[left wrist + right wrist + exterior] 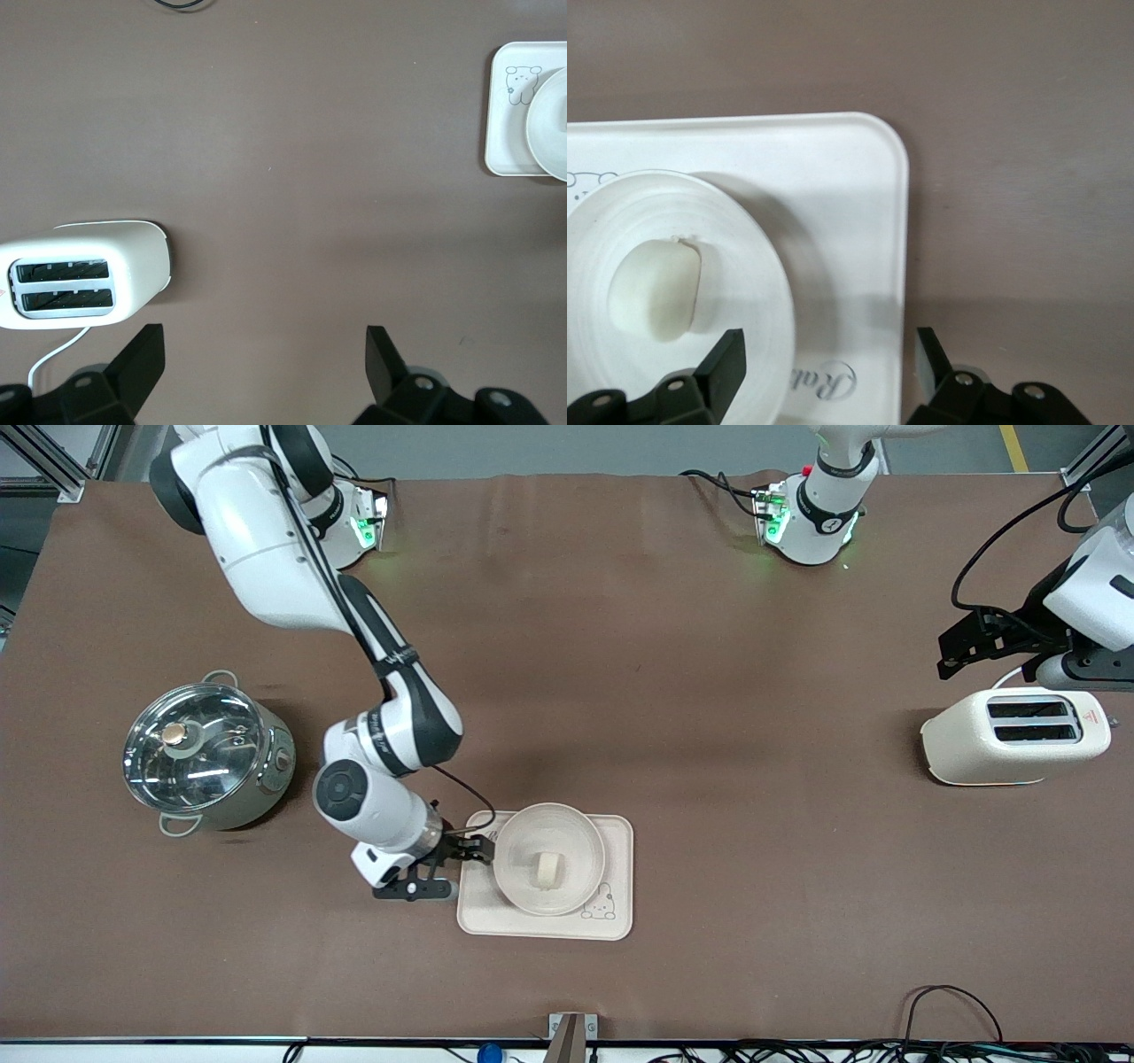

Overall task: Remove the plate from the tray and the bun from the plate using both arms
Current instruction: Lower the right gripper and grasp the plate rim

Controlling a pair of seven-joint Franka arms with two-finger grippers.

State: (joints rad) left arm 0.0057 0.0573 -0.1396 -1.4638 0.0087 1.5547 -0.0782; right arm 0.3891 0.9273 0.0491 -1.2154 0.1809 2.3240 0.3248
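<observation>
The cream plate (576,840) rests on the rectangular rabbit tray (620,877), and the pale bun (547,868) lies in the plate's middle. My right gripper (478,850) is open and empty, low over the tray's edge toward the right arm's end, just beside the plate's rim. In the right wrist view, the gripper (828,367) has its jaws spread over the tray (850,204), with the plate (757,257) and bun (656,288) close by. My left gripper (961,651) is open and empty, up over the table by the toaster; in the left wrist view (263,354) bare table shows between its jaws.
A cream two-slot toaster (1014,735) stands at the left arm's end, also in the left wrist view (80,274). A steel pot with a glass lid (205,757) stands at the right arm's end. The tray (509,115) and the plate's rim (549,124) show in the left wrist view.
</observation>
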